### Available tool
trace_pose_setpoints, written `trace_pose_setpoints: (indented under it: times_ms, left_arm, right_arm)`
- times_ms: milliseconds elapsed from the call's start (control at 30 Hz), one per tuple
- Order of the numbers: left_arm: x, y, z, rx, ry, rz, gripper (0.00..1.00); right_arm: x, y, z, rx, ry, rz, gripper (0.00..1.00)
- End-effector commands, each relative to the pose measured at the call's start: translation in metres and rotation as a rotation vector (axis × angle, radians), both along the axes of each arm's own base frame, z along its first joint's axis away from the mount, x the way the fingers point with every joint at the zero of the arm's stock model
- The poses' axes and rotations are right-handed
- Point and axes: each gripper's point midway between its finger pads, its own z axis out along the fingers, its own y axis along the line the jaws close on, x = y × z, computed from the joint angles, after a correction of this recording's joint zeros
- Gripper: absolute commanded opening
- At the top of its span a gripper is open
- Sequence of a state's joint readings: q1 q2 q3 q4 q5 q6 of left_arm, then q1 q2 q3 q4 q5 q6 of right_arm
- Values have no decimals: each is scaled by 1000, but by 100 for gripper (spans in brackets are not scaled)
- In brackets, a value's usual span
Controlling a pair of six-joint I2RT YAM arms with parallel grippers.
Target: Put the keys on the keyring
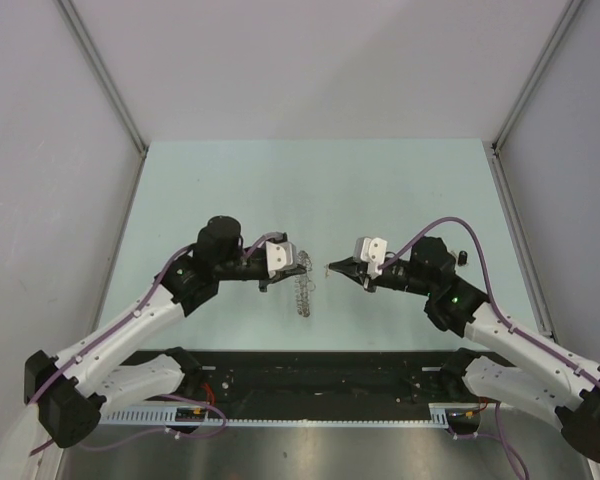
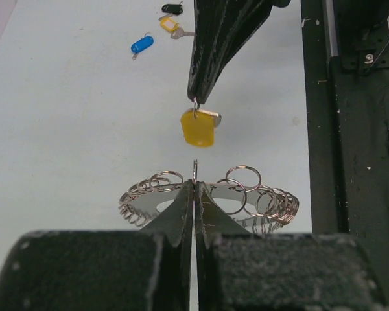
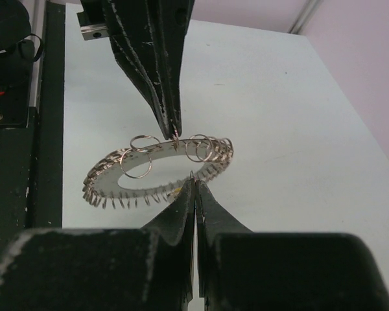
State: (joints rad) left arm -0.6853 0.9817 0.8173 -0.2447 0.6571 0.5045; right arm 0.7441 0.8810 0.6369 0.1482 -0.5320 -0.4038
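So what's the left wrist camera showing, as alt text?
The right gripper holds a yellow key close to the keyring, which the left gripper pinches in shut jaws. Other keys lie on the table behind.

The left wrist view's top edge is just above the black key, and at bottom centre the left gripper is hiding the near rim of the keyring.
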Motion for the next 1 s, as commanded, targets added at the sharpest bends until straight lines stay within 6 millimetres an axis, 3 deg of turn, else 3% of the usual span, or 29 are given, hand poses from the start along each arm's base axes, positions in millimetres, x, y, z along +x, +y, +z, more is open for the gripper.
trace_pose_setpoints:
  times_ms: [0, 967]
  left_arm:
    - [-8, -15, 38, -117, -33, -79, 0]
    - [-5, -21, 40, -136, 18, -54, 0]
  right_arm:
    - [-1, 5, 8, 14, -62, 10, 0]
    - [-5, 12, 9, 20, -73, 24, 0]
